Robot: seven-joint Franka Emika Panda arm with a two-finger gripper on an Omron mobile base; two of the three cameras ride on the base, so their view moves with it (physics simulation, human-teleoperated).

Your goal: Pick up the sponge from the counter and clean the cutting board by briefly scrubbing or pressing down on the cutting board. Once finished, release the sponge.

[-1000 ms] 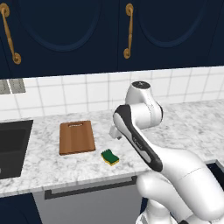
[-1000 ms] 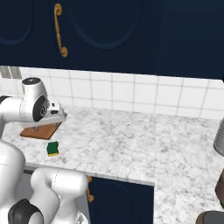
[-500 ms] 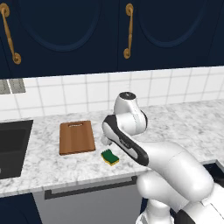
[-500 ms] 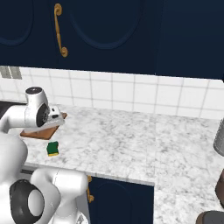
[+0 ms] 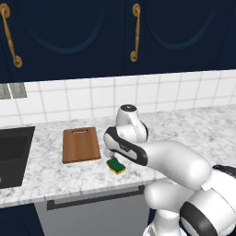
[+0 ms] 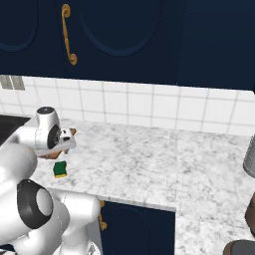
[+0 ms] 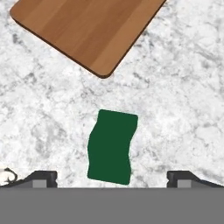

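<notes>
Sponge sits green side up on the marble bench, framed between the two fingers, which stand wide apart with nothing in them. Gripper hangs above it, looking straight down, so this reads as the approach to the pick. To do it well, I'd say drop straight, keep the sponge centred in the gap, and close across its narrow sides. Cutting board lies just beyond on the left, close to the sponge but apart, so the carry should be short. From the left base view the arm folds forward and low over the bench, wrist bent down above the sponge.
</notes>
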